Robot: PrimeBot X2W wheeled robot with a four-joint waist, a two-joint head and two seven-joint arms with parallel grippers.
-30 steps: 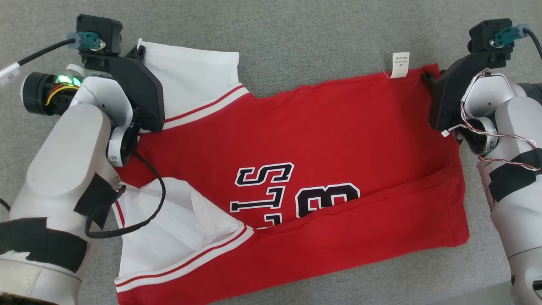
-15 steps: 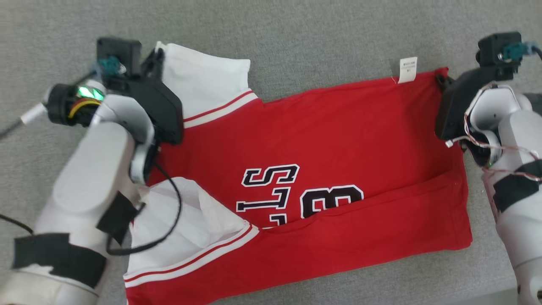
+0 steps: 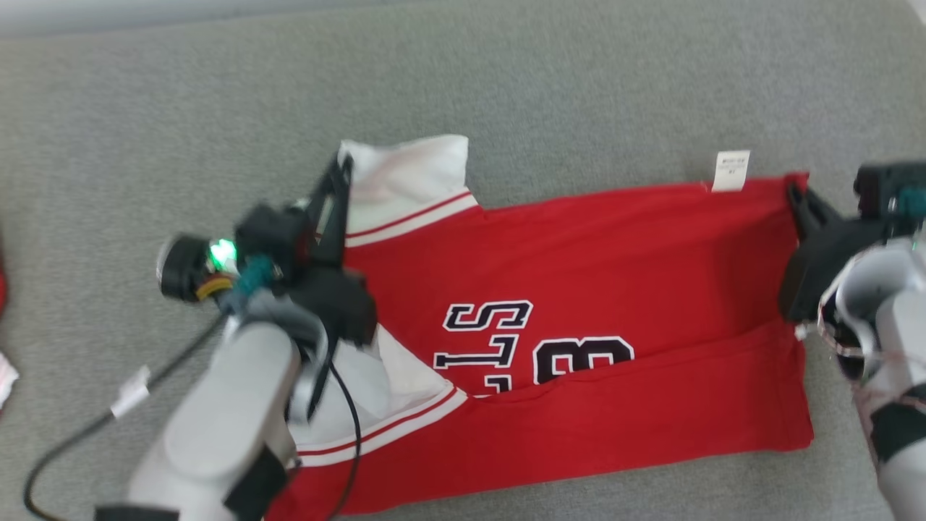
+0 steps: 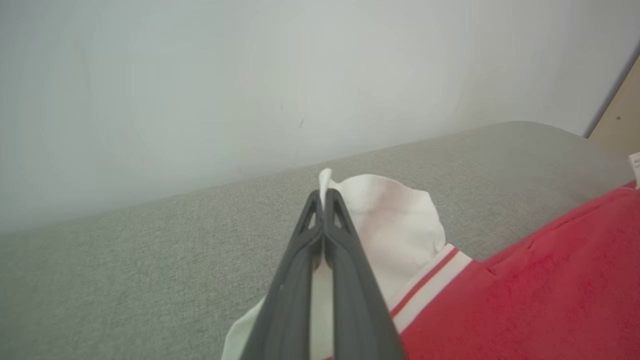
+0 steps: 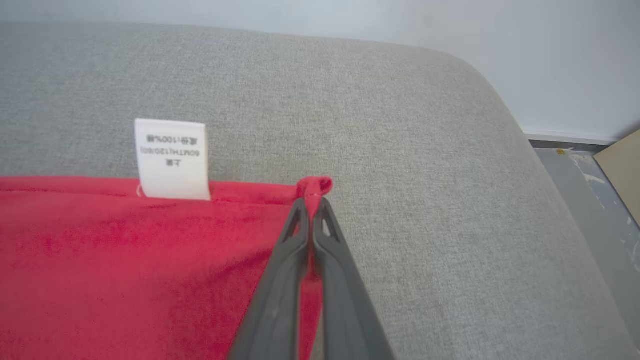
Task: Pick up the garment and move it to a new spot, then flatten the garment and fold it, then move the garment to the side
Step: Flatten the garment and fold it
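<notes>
While the red garment lies spread on the grey padded surface, we have just clenched our right pincer on its far hem corner; our left pincer grips the white sleeve, so both ends seem ready to lift.

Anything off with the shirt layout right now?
Red-and-white jersey isn't flat: its near edge is folded up over the black-and-white lettering, hiding part of it, and the near white sleeve is crumpled. White care label pokes past the far edge.
</notes>
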